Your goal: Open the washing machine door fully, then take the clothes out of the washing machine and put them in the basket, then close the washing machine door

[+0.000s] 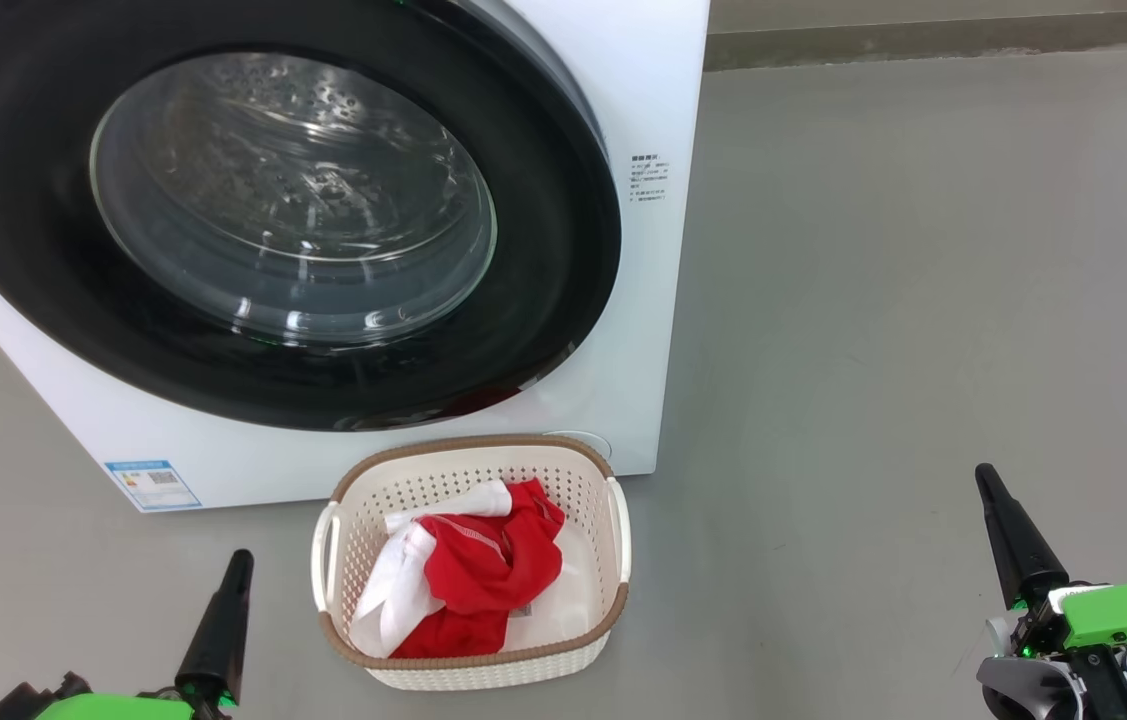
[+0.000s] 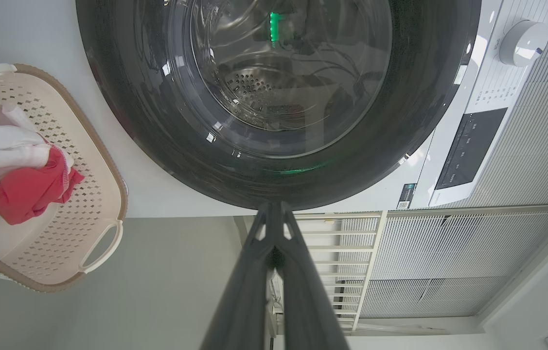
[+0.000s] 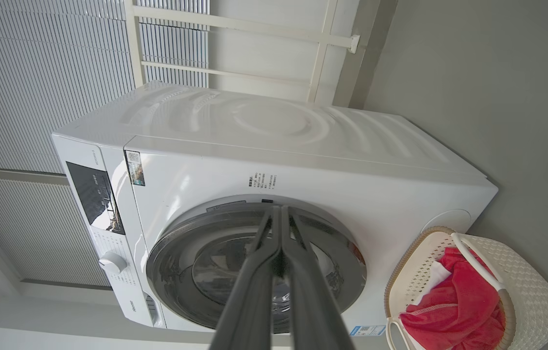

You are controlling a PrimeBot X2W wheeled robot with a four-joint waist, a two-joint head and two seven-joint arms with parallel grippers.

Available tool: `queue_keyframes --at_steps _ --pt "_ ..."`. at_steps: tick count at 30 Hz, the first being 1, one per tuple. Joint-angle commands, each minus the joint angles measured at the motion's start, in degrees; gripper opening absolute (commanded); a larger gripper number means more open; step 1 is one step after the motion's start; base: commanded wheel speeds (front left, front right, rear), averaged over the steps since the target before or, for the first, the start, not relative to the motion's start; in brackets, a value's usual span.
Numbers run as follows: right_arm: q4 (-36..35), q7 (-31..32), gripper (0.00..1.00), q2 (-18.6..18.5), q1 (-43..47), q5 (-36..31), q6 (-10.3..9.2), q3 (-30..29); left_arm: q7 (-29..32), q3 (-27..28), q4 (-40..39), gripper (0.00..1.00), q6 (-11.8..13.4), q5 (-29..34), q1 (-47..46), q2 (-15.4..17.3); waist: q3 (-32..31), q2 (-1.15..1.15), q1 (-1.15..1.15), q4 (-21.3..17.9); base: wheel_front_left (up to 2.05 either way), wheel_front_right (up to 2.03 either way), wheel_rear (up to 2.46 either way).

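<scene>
The washing machine door sits shut at upper left, with the clothes in the basket at bottom centre. The left gripper, clenched empty at lower left, is nearer both than the right gripper, likewise clenched empty.

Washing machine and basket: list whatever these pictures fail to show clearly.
Head view: drum contents, veiled by glare on the door glass.
Head view: blue label print, too small.
Head view: basket bottom, covered by clothes.
Left wrist view: basket's far end, cut by the left edge.
Left wrist view: control panel markings, too small.
</scene>
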Motion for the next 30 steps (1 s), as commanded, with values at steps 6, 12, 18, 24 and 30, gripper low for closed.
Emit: queue_keyframes --at_steps 6,12,18,24,30 --pt "-1.38 0.26 0.0 -0.25 -2.44 0.05 0.03 0.75 0.27 2.0 -1.16 0.0 -0.41 -0.39 -2.34 0.55 0.0 0.0 0.0 0.0 0.0 0.0 0.0" --pt "-1.38 0.28 0.0 -0.23 -2.44 0.03 0.03 0.72 0.27 2.0 -1.17 0.0 -0.41 -0.39 -2.33 0.55 0.0 0.0 0.0 0.0 0.0 0.0 0.0" --pt "-1.38 0.29 0.0 -0.22 -2.44 0.01 0.03 0.7 0.27 2.0 -1.17 0.0 -0.41 -0.39 -2.33 0.55 0.0 0.0 0.0 0.0 0.0 0.0 0.0" --pt "-1.38 0.31 0.0 -0.2 -2.44 -0.01 0.03 0.68 0.27 2.0 -1.17 0.0 -0.41 -0.4 -2.33 0.55 0.0 0.0 0.0 0.0 0.0 0.0 0.0" --pt "-1.38 0.32 0.0 -0.19 -2.44 -0.02 0.03 0.66 0.27 2.0 -1.17 0.0 -0.41 -0.4 -2.33 0.55 0.0 0.0 0.0 0.0 0.0 0.0 0.0"
